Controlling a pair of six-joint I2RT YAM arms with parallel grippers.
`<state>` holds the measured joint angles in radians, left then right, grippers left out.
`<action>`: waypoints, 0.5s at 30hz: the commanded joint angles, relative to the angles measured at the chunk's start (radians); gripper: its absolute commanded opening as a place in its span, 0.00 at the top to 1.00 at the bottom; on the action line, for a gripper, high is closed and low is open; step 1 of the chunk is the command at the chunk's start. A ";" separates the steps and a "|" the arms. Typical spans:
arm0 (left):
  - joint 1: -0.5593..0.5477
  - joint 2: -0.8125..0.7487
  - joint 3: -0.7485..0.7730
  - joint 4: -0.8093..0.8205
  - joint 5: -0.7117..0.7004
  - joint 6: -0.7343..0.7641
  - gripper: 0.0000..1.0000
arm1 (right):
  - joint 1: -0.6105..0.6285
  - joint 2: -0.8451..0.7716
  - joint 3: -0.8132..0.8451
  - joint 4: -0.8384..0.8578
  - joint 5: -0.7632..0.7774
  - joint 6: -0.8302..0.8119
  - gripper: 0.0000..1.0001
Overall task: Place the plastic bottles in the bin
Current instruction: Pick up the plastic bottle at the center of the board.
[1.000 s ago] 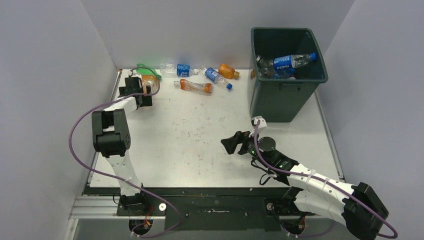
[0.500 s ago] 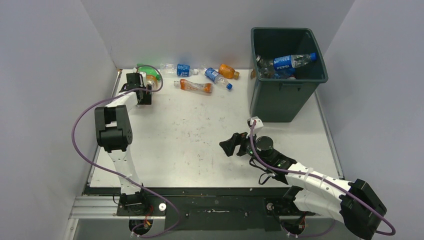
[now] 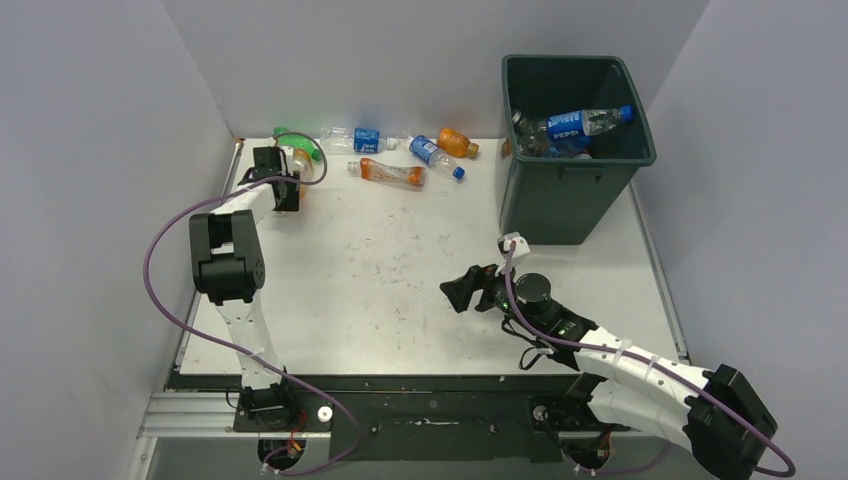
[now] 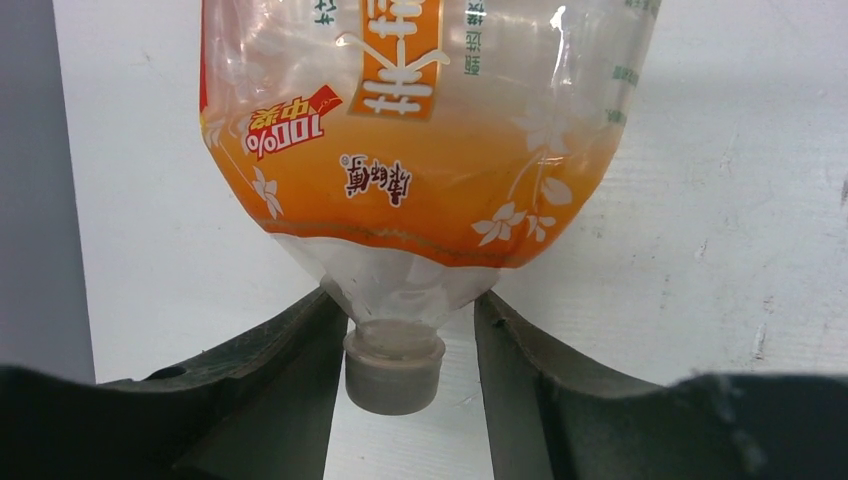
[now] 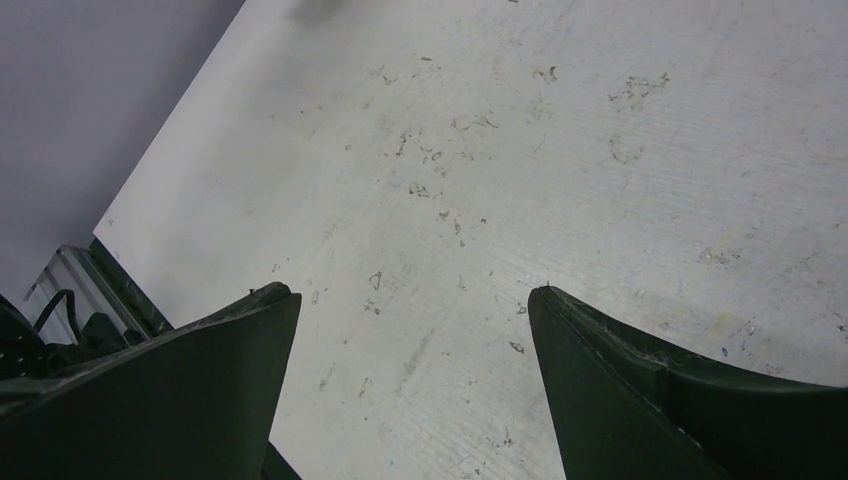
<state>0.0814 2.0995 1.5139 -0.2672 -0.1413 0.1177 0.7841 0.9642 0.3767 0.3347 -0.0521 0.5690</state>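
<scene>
A clear bottle with an orange label (image 4: 420, 180) lies at the table's back left, its grey cap (image 4: 393, 375) towards the wrist camera. My left gripper (image 4: 408, 300) is closing on its neck, a fingertip on either side; from above, the gripper (image 3: 283, 182) covers most of this bottle (image 3: 301, 160). A green bottle (image 3: 298, 145) lies just behind. Several more bottles (image 3: 390, 172) lie along the back wall. The dark green bin (image 3: 575, 195) stands at the back right with bottles (image 3: 578, 123) inside. My right gripper (image 3: 462, 290) is open over bare table, also in the right wrist view (image 5: 412, 295).
Grey walls close in the table on the left, back and right. The left arm's purple cable (image 3: 165, 240) loops beside the left wall. The table's left edge (image 5: 160, 160) and a clear bracket (image 5: 60, 275) show in the right wrist view.
My left gripper has pushed towards the back wall and is closing from wide open onto the orange-labelled bottle's neck. The right arm has barely shifted.
</scene>
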 commanded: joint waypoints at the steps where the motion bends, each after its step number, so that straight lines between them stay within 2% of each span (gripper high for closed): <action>1: 0.000 -0.006 0.008 -0.007 -0.002 0.015 0.54 | -0.007 -0.039 0.027 0.025 0.014 -0.011 0.13; 8: -0.019 0.005 0.016 -0.014 -0.043 0.025 0.68 | -0.008 -0.061 0.014 0.012 0.024 -0.009 0.13; 10: -0.024 0.012 0.024 -0.020 -0.066 0.024 0.80 | -0.009 -0.070 0.014 0.004 0.029 -0.009 0.13; 15: -0.031 -0.019 -0.023 0.028 -0.098 0.015 1.00 | -0.011 -0.091 0.022 -0.016 0.035 -0.015 0.13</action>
<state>0.0555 2.1029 1.5135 -0.2787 -0.2008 0.1352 0.7795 0.9062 0.3767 0.3107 -0.0391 0.5652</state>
